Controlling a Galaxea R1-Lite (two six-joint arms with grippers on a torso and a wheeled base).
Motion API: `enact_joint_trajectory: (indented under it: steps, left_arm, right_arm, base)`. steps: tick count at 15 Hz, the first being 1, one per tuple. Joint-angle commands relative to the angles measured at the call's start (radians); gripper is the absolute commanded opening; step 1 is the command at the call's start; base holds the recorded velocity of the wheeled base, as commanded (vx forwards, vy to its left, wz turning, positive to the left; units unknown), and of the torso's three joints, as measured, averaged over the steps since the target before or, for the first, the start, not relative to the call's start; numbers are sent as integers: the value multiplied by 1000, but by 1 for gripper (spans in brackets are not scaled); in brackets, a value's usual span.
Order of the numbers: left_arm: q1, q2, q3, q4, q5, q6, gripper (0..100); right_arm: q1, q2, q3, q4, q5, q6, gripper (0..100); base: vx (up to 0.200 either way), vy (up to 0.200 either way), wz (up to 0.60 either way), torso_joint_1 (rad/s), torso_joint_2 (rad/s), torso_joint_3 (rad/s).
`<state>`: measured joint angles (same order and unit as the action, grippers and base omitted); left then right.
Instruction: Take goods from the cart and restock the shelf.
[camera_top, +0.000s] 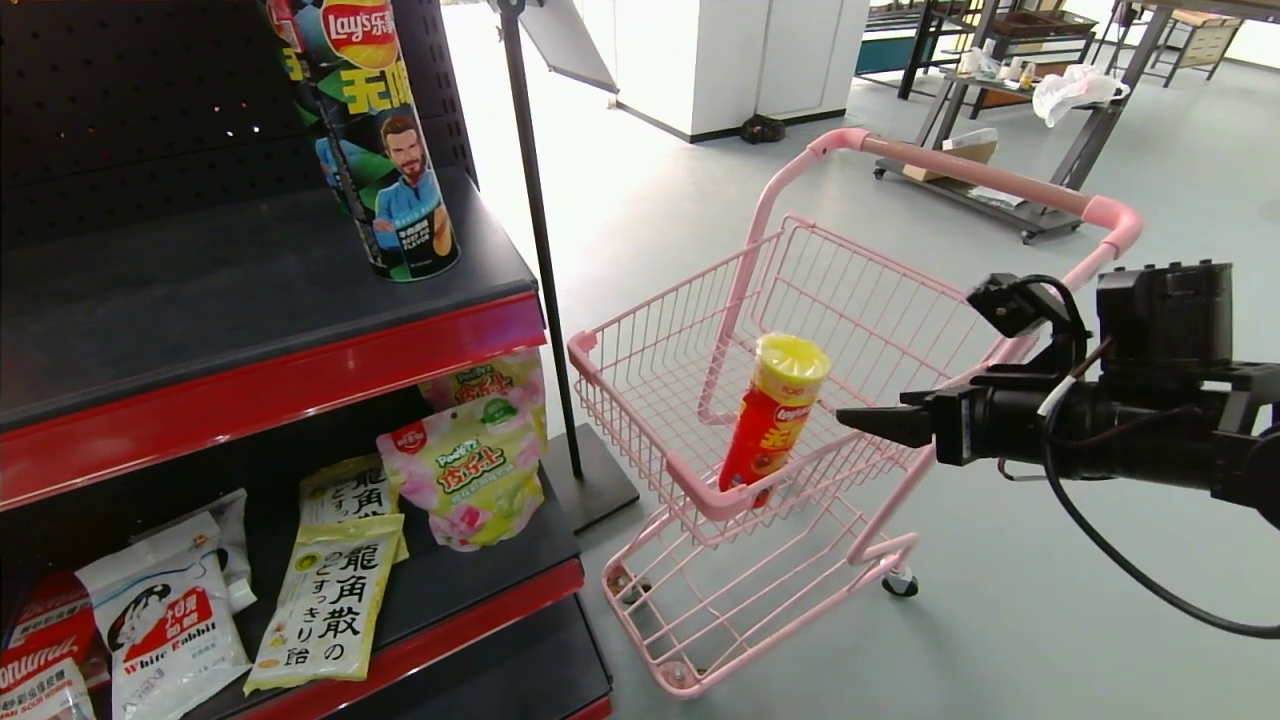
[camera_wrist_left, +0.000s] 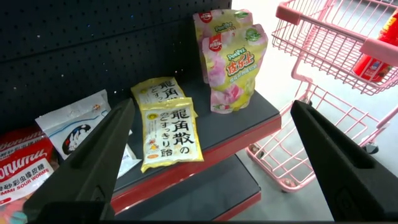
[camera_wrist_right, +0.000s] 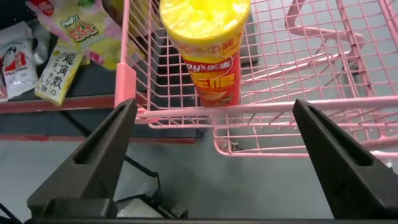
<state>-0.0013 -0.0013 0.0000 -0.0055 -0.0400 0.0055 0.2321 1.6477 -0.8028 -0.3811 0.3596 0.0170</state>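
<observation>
- Red can (camera_top: 775, 420) seen upright inside pink cart (camera_top: 690, 485), close behind near rim
- Right claw (camera_top: 878, 422) held apart, just outside that rim
- Left claw (camera_wrist_left: 211, 104) held apart before lower shelf (camera_wrist_left: 267, 115) edge

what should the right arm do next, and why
Probably lift the right gripper and ease it forward over the cart rim toward the red chip can: it is open, the can stands upright ahead, and the rim crosses in front of it.
</observation>
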Motion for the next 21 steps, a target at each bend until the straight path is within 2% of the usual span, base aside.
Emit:
enact_joint_trajectory:
  steps: [1, 10, 13, 17, 21]
  left_arm:
    - [0, 1, 0, -1, 0, 1, 100]
    - [0, 1, 0, -1, -1, 1, 100]
    - [0, 1, 0, -1, -1, 1, 100]
    - [0, 1, 0, -1, 0, 1, 100]
    - [0, 1, 0, -1, -1, 1, 100]
  right_arm:
    - [10, 83, -4, -45, -1, -37, 100]
    - [32, 219, -110, -56, 2, -38, 100]
    - [39, 285, -127, -140, 1, -34, 100]
    - [64, 347, -171, -148, 1, -32, 100]
    - [92, 425, -204, -233, -1, -12, 100]
  base:
    - [0, 0, 0, 0, 0, 0]
    - [0, 0, 0, 0, 0, 0]
    - [0, 0, 0, 0, 0, 0]
    - [0, 0, 0, 0, 0, 0]
    - [0, 0, 0, 0, 0, 0]
